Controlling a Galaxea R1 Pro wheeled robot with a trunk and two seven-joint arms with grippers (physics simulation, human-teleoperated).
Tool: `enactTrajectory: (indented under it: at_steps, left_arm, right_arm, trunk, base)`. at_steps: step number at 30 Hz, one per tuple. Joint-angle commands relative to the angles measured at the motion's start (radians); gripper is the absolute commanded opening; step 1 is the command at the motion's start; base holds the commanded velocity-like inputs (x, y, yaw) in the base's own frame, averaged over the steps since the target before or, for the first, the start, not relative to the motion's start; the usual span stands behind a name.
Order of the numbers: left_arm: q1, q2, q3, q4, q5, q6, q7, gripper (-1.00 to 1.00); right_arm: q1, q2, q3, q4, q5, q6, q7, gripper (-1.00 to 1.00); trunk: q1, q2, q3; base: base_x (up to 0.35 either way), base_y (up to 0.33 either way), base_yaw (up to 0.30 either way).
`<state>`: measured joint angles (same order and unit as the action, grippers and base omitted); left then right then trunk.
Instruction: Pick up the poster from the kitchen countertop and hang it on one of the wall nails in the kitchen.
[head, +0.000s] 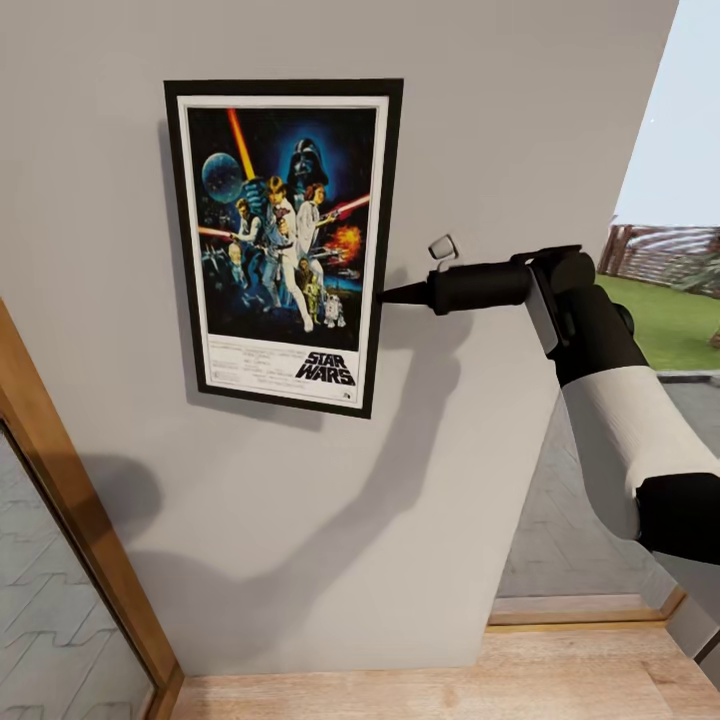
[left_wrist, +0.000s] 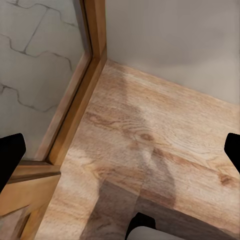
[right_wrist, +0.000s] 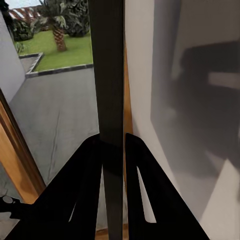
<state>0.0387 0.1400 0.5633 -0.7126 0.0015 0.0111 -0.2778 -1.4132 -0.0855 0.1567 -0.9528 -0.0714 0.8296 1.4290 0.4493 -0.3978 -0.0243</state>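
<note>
We see the poster (head: 285, 245) just off the grey wall (head: 480, 120), our right claw (head: 385, 294) clenched on its right edge, left claw (left_wrist: 120, 150) spread wide over the wood floor (left_wrist: 150, 145).

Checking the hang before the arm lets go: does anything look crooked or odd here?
Yes. The poster sits slightly askew just off the grey wall, its bottom edge sloping down toward the right. The right gripper is shut on its black frame edge, so it may not be hanging freely yet.

"STAR WARS" on the poster (head: 285, 240)
</note>
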Motion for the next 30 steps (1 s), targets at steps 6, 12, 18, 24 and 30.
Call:
enactTrajectory:
  at_steps: [6, 12, 18, 24, 30]
  left_arm:
    - [0.000, 0.000, 0.003, -0.001, 0.000, 0.001, -0.006, 1.00]
    - [0.000, 0.000, 0.003, -0.002, 0.001, 0.001, -0.006, 1.00]
    - [0.000, 0.000, 0.003, -0.002, 0.000, 0.001, -0.006, 1.00]
    - [0.000, 0.000, 0.003, -0.001, 0.000, 0.001, -0.006, 1.00]
    - [0.000, 0.000, 0.003, -0.001, 0.000, 0.002, -0.006, 1.00]
  right_arm:
    - [-0.009, -0.001, 0.003, 0.000, -0.008, 0.014, 0.000, -1.00]
    - [-0.012, 0.000, 0.003, 0.000, -0.008, 0.014, 0.000, -1.00]
    - [-0.013, 0.000, 0.003, 0.000, -0.008, 0.014, 0.001, -1.00]
    - [-0.013, 0.000, 0.003, 0.000, -0.008, 0.014, 0.001, -1.00]
    - [-0.013, 0.000, 0.003, 0.000, -0.008, 0.014, 0.001, -1.00]
  trunk:
    - [0.001, -0.002, -0.002]
    - [0.001, -0.002, -0.002]
    - [0.001, -0.002, -0.002]
    - [0.001, -0.002, -0.002]
    - [0.001, -0.002, -0.002]
  base:
    - [0.000, 0.000, 0.000]
    - [0.000, 0.000, 0.000]
    - [0.000, 0.000, 0.000]
    - [-0.001, 0.011, 0.000]
    - [-0.038, 0.091, 0.000]
